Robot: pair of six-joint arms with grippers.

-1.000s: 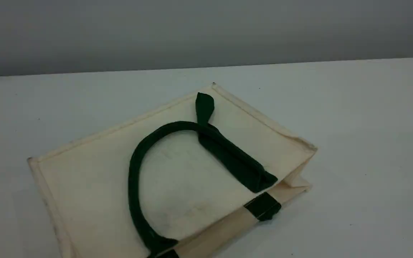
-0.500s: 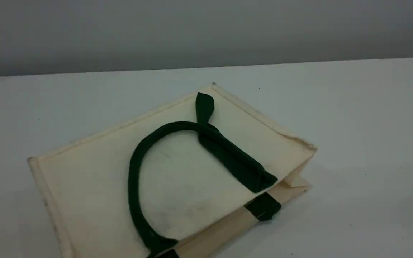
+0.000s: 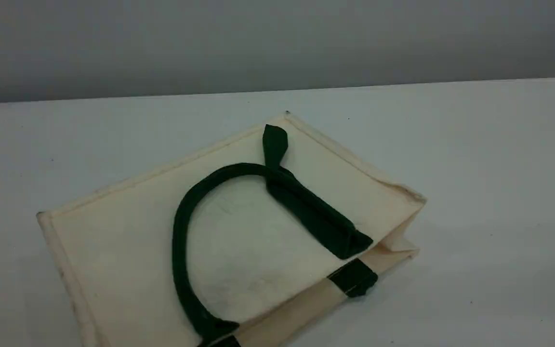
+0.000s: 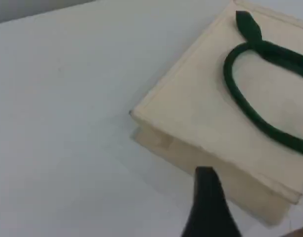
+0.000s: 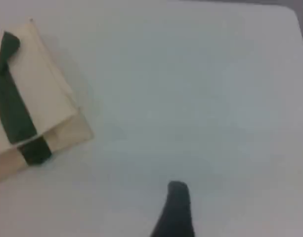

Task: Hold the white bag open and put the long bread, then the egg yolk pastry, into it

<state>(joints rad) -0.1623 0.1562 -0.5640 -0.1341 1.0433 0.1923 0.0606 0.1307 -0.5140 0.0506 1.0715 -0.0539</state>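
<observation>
The white bag (image 3: 128,241) lies flat on its side on the table, its mouth toward the lower right and barely gaping at the corner. One dark green handle (image 3: 179,241) curves over its upper face; the other handle's tab (image 3: 353,278) pokes out below the mouth. The long bread and the egg yolk pastry are out of view. No arm shows in the scene view. The left gripper's dark fingertip (image 4: 206,197) hovers by the bag's (image 4: 200,108) side edge. The right gripper's fingertip (image 5: 177,207) hangs over bare table, right of the bag's (image 5: 40,94) mouth. Nothing is in either gripper.
The white table (image 3: 475,159) stretches around the bag, with its far edge against a grey wall (image 3: 277,43). In the right wrist view the table's far right corner (image 5: 289,10) shows.
</observation>
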